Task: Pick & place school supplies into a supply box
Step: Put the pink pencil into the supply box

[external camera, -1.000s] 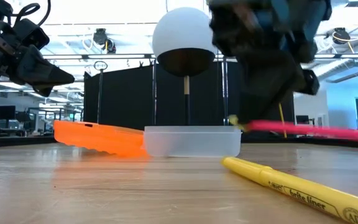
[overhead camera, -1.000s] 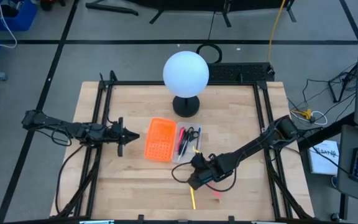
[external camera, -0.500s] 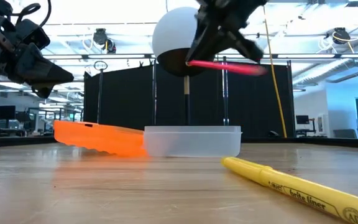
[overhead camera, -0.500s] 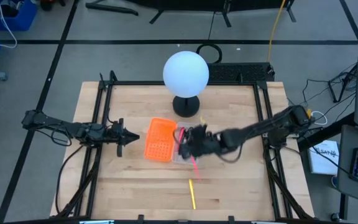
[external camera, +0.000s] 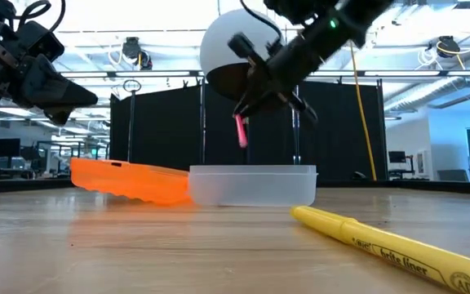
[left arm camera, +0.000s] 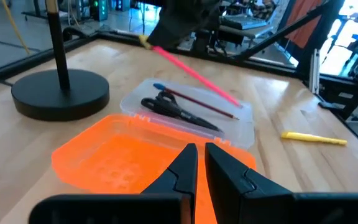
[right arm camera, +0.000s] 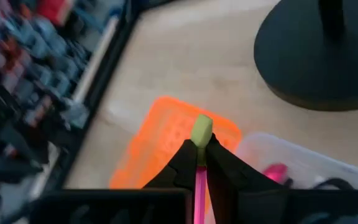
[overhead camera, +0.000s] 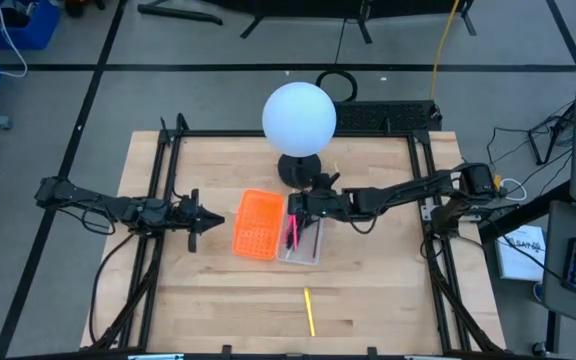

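Observation:
My right gripper [overhead camera: 302, 206] hangs over the supply box [overhead camera: 306, 246], shut on a pink pen [external camera: 240, 131]. The clear box [left arm camera: 243, 119] holds black scissors [left arm camera: 171, 108] and thin pens. A yellow highlighter [overhead camera: 309, 312] lies flat on the table nearer the near edge, also in the low view [external camera: 382, 244]. My left gripper [overhead camera: 204, 215] waits shut, off the table, left of the orange panel [overhead camera: 257, 224]; its fingers [left arm camera: 186, 167] point at that panel. My right gripper pinches the pink pen between its two fingers just below the pen's yellow-green end [right arm camera: 202, 130]. The fingers come from the table's right, slanting down. The pen is lifted clear, and its shaft [left arm camera: 194, 75] slopes down toward the box, its free end above the rim.
A lamp with a white globe [overhead camera: 299, 117] stands on a black round base [overhead camera: 299, 170] just beyond the box, close to my right gripper. The orange perforated panel [external camera: 129, 181] leans against the box's left side. Black frame rails [overhead camera: 168, 200] run along the table's left and right sides.
My right gripper has carried the pink pen from low near the yellow highlighter up and toward the far edge, to a spot over the box. The pen, level a second ago, now tips down toward the box. The highlighter has stayed in place.

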Motion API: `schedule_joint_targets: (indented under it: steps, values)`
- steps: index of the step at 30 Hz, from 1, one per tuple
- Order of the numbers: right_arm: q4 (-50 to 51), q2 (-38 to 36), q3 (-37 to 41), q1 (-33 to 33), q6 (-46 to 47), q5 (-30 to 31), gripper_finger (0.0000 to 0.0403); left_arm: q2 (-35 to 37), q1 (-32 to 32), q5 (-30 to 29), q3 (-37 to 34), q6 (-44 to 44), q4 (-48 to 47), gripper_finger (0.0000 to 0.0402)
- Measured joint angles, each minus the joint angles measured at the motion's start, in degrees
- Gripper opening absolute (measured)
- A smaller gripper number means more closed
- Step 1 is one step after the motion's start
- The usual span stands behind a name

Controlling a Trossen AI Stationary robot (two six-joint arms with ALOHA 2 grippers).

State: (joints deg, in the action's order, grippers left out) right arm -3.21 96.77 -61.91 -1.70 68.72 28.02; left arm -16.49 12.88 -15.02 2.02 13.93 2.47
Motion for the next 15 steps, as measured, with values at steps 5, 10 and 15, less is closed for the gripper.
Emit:
schedule_joint_targets:
  steps: [5, 10, 15]
  values:
    - [-7.3, 0.0, 6.9, 0.4, 4.6, 1.7, 0.0011, 0.0, 0.0, 0.0, 0.0, -1.0, 1.5, 0.0035]
    - [-2.1, 0.0, 8.3, 0.3, 9.6, -1.1, 0.0009, 0.0, 0.0, 0.0, 0.0, -1.2, 3.4, 0.0035]
    - [0.6, 0.0, 8.3, 0.5, 10.1, -1.3, 0.0009, 0.0, 0.0, 0.0, 0.0, -2.3, 5.1, 0.0035]
